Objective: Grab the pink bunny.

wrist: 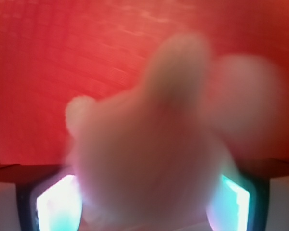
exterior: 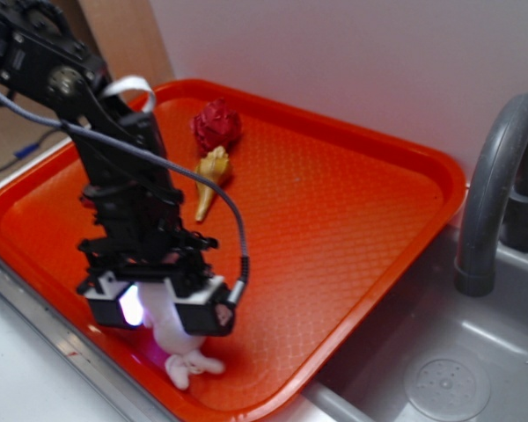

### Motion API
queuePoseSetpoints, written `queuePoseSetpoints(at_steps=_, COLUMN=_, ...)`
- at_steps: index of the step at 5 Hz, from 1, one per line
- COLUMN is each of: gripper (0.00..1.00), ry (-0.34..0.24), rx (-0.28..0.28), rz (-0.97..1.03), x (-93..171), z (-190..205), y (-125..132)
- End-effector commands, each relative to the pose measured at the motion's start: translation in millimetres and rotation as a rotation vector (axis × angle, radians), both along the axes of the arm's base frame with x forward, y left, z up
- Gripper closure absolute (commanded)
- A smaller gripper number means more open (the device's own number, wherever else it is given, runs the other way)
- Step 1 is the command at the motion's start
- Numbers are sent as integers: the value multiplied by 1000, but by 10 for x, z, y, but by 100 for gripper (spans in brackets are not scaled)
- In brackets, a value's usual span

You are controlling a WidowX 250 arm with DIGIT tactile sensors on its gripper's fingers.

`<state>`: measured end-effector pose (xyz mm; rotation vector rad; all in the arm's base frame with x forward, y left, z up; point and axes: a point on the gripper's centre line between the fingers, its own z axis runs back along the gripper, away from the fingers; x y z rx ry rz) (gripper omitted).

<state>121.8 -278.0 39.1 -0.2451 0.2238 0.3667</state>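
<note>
Gripper (exterior: 165, 318) fingers clamped on pink bunny (exterior: 178, 345), near front edge of orange tray (exterior: 352, 220); wrist view v. blurry, bunny fills frame.

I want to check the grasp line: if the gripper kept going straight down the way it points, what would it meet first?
The pink bunny: it already sits between the gripper's fingers, filling the wrist view. Below it lies the orange tray.
</note>
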Motion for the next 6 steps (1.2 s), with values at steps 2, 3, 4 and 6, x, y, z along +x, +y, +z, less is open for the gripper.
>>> queuePoseSetpoints(at_steps=2, gripper=100, ry=-101, rx=-15, rz=-64, x=153, z=-51, y=-275)
queuePoseSetpoints(at_steps=3, gripper=100, ry=-133, rx=102, rz=-96, x=148, z=81, y=-126)
queuePoseSetpoints(at_steps=4, gripper=100, ry=-251, rx=252, rz=-112, x=237, z=484, y=351)
queuePoseSetpoints(at_steps=6, gripper=100, ry=-438, rx=344, rz=-15, x=365, z=1280, y=1318)
